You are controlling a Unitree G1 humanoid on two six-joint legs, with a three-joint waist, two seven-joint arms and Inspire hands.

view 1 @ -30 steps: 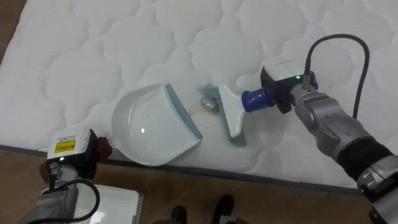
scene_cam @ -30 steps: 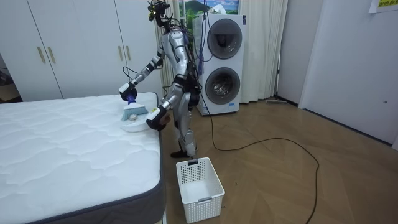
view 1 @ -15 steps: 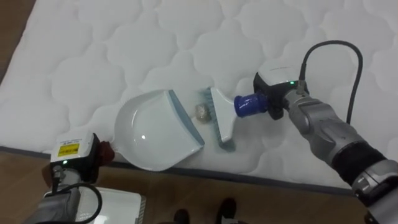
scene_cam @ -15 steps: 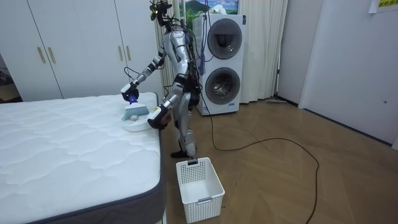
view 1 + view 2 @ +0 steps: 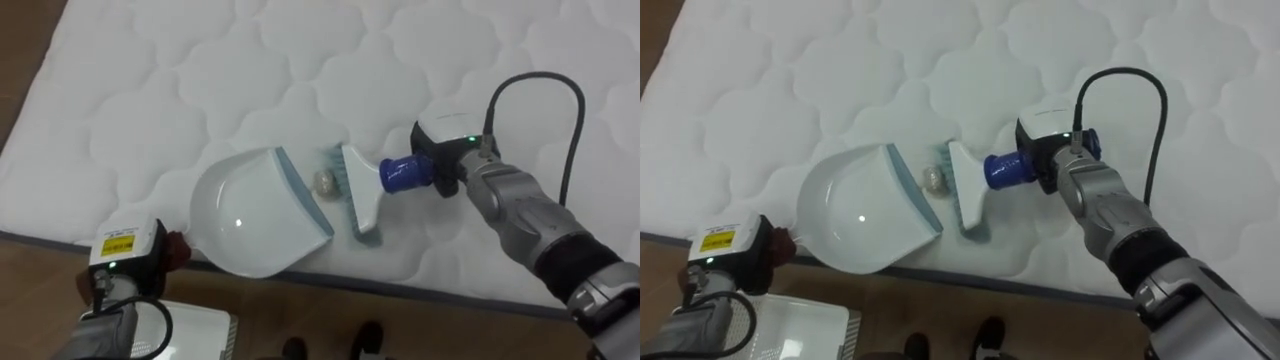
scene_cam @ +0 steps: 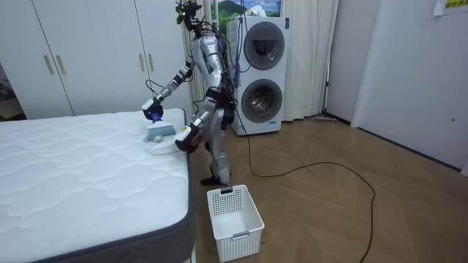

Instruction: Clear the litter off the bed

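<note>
On the bed (image 5: 200, 70), a small pale ball (image 5: 325, 181) sits between the lip of the dustpan (image 5: 245, 215) and the brush (image 5: 362, 192), whose blue handle the right robot hand (image 5: 452, 165) grips. Behind the dustpan, the yellow-labelled left robot hand, print unreadable, holds it by its handle end.

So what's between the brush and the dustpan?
A small ball on the mattress, by the dustpan lip, ahead of the brush; both eye views show it.
</note>
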